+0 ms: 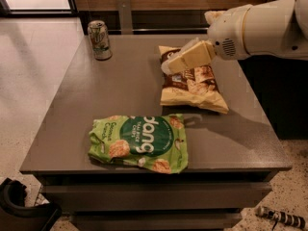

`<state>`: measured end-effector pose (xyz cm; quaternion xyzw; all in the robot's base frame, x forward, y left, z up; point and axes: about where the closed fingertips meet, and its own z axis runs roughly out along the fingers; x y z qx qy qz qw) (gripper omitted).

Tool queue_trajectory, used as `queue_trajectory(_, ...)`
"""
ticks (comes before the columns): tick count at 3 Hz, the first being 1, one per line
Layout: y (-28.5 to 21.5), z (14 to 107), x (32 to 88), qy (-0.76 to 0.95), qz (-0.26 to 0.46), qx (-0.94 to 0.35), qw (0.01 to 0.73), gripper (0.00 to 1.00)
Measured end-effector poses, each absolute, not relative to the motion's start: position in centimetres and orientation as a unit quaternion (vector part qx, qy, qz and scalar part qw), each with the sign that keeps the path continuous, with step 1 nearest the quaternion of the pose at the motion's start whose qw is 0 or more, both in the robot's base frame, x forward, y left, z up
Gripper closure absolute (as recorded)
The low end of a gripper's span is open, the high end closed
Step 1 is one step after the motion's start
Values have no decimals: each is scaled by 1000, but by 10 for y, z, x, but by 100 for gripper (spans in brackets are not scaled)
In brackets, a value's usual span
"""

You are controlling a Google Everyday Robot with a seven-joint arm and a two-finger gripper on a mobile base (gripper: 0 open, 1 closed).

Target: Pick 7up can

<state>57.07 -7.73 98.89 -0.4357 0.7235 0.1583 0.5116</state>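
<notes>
The 7up can (99,40) stands upright at the far left corner of the grey table (120,95). It is silver and pale green with a silver top. My gripper (172,64) reaches in from the right on a white arm (260,28). It hangs above the top of the brown snack bag (192,83), well to the right of the can and apart from it. It holds nothing that I can see.
A brown and cream snack bag lies at the table's right middle. A green chips bag (142,141) lies near the front edge. A wooden wall and a metal post (125,16) stand behind the table. A black base part (19,208) sits at the lower left.
</notes>
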Motion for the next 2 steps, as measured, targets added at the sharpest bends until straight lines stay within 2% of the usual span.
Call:
queue_trajectory(1,-72,1019,600,696,142,-406,575,0)
queue_trajectory(2,-72,1019,600,696,142,-406,575,0)
